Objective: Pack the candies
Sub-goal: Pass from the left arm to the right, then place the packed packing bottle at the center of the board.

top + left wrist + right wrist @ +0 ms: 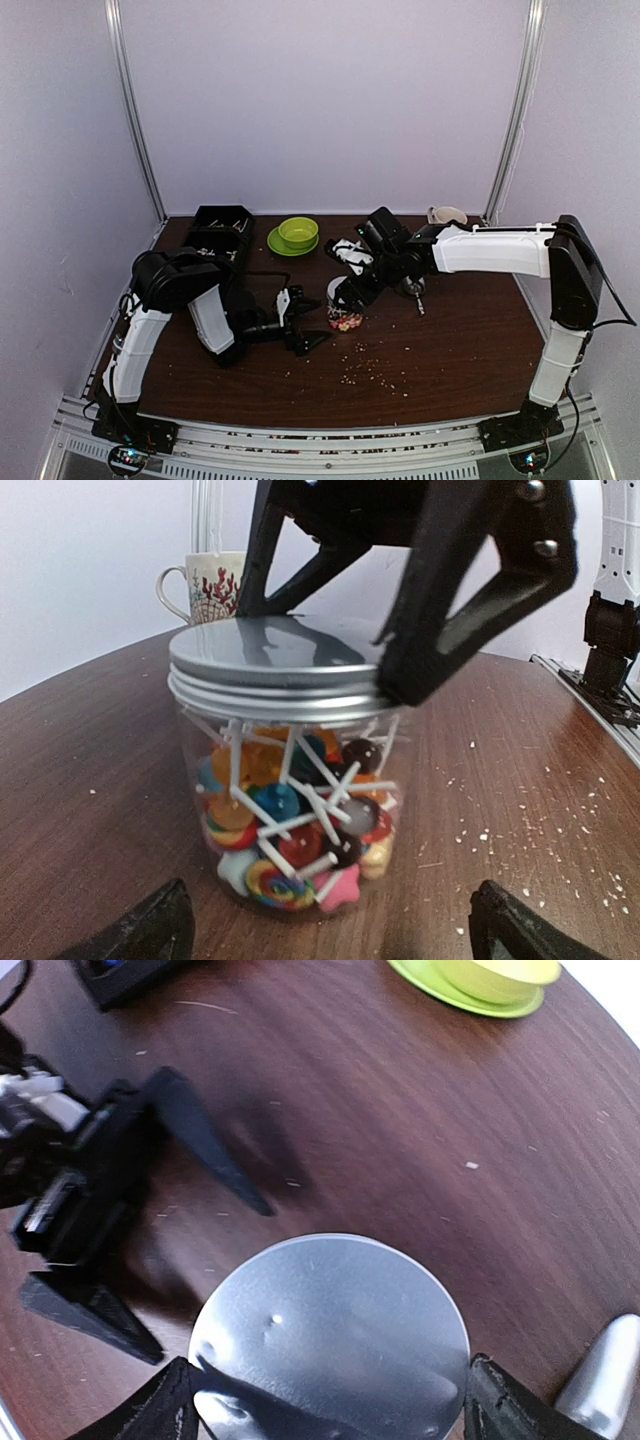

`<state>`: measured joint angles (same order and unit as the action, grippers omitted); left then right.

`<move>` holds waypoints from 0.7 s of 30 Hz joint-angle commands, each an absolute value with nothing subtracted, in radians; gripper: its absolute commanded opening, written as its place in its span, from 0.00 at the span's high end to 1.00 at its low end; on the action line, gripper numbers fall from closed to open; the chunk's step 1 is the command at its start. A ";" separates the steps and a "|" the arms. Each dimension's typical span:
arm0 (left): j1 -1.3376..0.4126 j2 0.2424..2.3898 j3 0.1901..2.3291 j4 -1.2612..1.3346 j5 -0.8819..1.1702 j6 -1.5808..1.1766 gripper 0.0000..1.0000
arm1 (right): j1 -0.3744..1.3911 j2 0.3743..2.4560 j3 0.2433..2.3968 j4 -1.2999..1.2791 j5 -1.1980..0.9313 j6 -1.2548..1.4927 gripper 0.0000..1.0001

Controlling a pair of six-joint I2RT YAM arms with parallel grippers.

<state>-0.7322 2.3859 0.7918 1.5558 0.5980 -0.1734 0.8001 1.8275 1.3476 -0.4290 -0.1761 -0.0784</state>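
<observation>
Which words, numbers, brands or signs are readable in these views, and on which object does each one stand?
None can be read.
The mug carries only a printed pattern, no letters.
The jar lid is plain metal.
The jar shows no label.

This is a robotics lab test cell rather than a home. 2 robot arms, the left arm (135, 345) and the right arm (495, 250), are bolted to a slotted metal rail (320, 440) at the near edge of a dark wood-grain table (460, 340). Plain pale walls (320, 100) enclose it on 3 sides, with aluminium posts (135, 110) in the back corners. A cable (612, 300) trails along the right arm. A few household props stand on the table: a green bowl (298, 231) on a green plate (277, 245), a patterned mug (205, 580), a black tray (220, 228), and a clear jar (205, 740) of candies (285, 825) under a metal lid (270, 650).
</observation>
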 commanded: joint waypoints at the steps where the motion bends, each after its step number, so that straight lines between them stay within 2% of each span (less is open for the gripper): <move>1: -0.723 2.406 0.753 1.539 0.555 -0.188 0.02 | 0.764 1.795 1.370 -0.453 -0.087 -0.072 0.19; 21: -0.723 2.407 0.752 1.538 0.537 -0.187 0.02 | 0.592 1.578 1.245 -0.390 -0.028 -0.054 0.20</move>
